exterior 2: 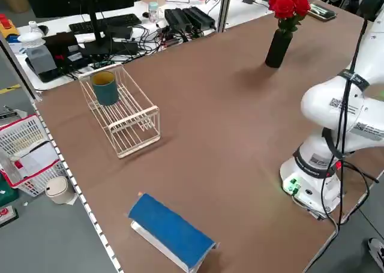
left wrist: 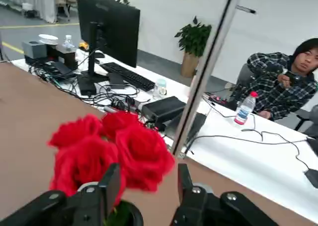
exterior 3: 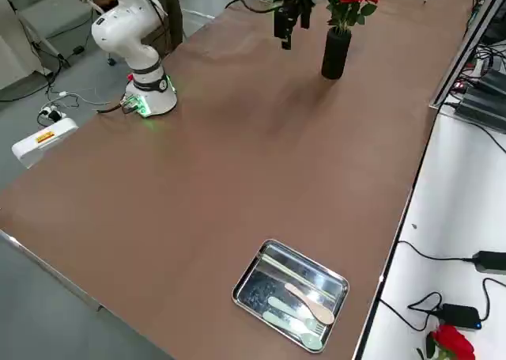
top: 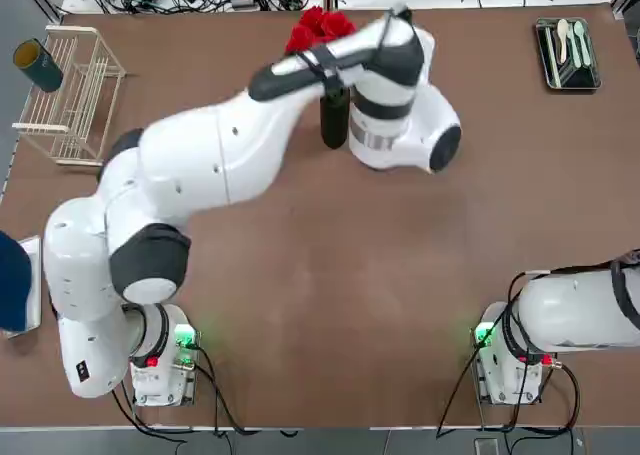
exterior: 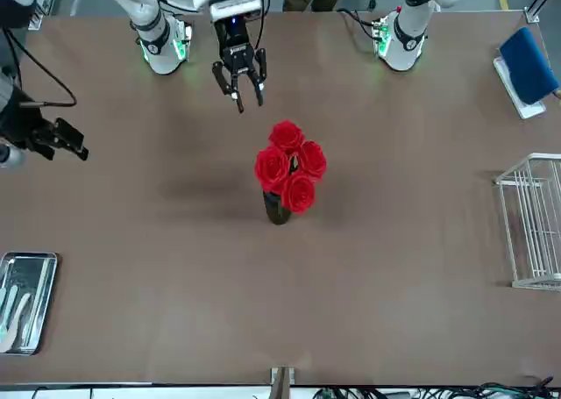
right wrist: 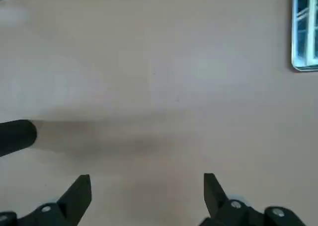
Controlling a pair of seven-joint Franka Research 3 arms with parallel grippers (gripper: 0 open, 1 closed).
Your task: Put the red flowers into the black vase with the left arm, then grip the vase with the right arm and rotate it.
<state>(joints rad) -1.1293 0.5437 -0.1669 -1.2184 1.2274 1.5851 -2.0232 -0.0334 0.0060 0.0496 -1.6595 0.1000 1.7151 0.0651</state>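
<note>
Front view shows the red flowers (exterior: 290, 166) already standing in the black vase (exterior: 277, 209) near the middle of the table (exterior: 158, 267), upright.

The left gripper (left wrist: 144, 191) sits just beside the blooms, its 2 jaws part-way apart with nothing clearly clamped between them. If it pulls away at a slant, a fingertip could snag a rose and drag the bunch out, or tip the slim vase, which looks top-heavy.

The right gripper (exterior: 243, 83) hangs well apart from the vase, on its own side, jaws spread wide and empty. Closing on the vase off-centre or too high could topple it; a loose grip may let the smooth cylinder slip instead of rotating.
</note>
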